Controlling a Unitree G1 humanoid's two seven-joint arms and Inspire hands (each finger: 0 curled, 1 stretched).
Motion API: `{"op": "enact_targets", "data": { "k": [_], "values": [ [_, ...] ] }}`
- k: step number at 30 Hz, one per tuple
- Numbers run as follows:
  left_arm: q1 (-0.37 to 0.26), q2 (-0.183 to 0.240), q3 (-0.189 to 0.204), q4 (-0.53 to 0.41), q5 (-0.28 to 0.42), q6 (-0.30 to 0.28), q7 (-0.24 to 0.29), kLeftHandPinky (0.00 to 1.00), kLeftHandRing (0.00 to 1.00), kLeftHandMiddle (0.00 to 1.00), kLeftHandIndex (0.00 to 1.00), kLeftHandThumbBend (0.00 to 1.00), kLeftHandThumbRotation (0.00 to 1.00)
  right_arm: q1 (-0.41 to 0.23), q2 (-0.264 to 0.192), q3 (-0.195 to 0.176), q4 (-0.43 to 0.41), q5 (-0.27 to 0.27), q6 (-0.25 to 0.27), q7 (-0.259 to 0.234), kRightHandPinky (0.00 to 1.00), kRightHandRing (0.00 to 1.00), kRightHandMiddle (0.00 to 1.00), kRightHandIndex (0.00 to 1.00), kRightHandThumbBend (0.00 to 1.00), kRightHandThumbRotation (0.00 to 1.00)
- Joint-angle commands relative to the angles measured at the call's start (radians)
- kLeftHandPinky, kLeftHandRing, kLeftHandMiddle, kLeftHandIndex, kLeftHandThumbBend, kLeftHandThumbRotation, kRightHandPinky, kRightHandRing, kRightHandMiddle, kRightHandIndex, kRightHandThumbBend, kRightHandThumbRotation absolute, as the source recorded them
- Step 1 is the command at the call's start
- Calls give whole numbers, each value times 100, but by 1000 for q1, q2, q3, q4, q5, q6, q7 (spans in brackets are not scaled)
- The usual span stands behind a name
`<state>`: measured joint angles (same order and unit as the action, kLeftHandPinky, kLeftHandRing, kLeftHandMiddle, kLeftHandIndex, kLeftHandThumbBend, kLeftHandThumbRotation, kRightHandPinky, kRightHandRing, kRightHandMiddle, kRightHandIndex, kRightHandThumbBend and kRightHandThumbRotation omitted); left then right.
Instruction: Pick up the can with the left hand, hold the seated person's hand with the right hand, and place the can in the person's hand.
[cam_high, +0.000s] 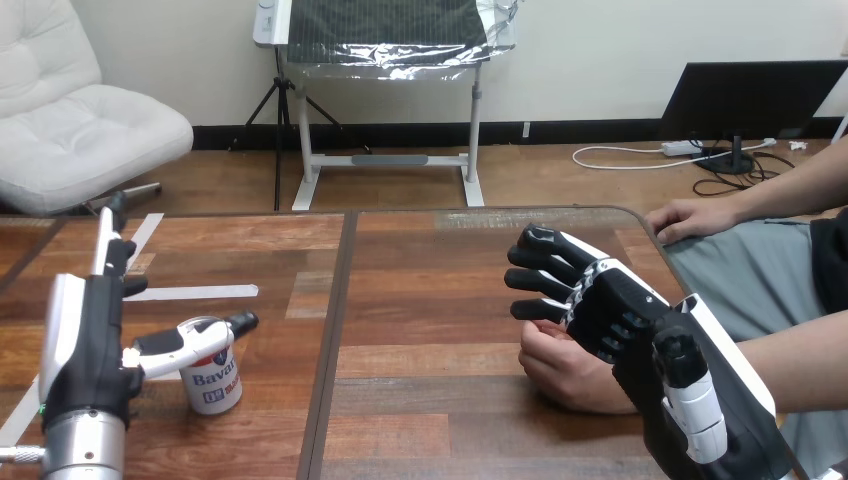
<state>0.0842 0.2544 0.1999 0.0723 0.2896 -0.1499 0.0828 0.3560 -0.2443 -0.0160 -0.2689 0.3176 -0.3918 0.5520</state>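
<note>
A white can (214, 382) with blue and red print stands upright on the wooden table (430, 300) at the near left. My left hand (88, 335) is just left of it, fingers straight and pointing away from me, and its white thumb (190, 342) reaches across the can's top rim. My right hand (610, 310) hovers at the right with its fingers relaxed and stretched to the left. Under it, the person's hand (565, 372) rests on the table, loosely closed. I cannot see my fingers or thumb wrapped round it.
The person's other hand (690, 218) lies flat at the table's far right corner. Strips of pale tape (192, 292) lie on the left part of the table. A dark seam (335, 320) runs down the tabletop between the can and the person's hand.
</note>
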Motion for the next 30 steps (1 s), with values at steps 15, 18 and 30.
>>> {"op": "enact_targets", "data": {
  "k": [15,18,30],
  "values": [
    [-112,95,-35,82,26,26,-31,88,97,100,100,91,4,-59,-12,-5,-31,10,0,3,79,86,88,87,83,97],
    [-117,106,-41,87,28,39,-41,88,97,100,100,91,5,-59,-12,-6,-30,8,-4,4,79,85,88,87,83,97],
    [-143,145,-61,122,48,72,-75,86,97,100,100,89,7,-56,-11,-8,-28,2,-11,4,79,85,88,87,82,98]
  ]
}}
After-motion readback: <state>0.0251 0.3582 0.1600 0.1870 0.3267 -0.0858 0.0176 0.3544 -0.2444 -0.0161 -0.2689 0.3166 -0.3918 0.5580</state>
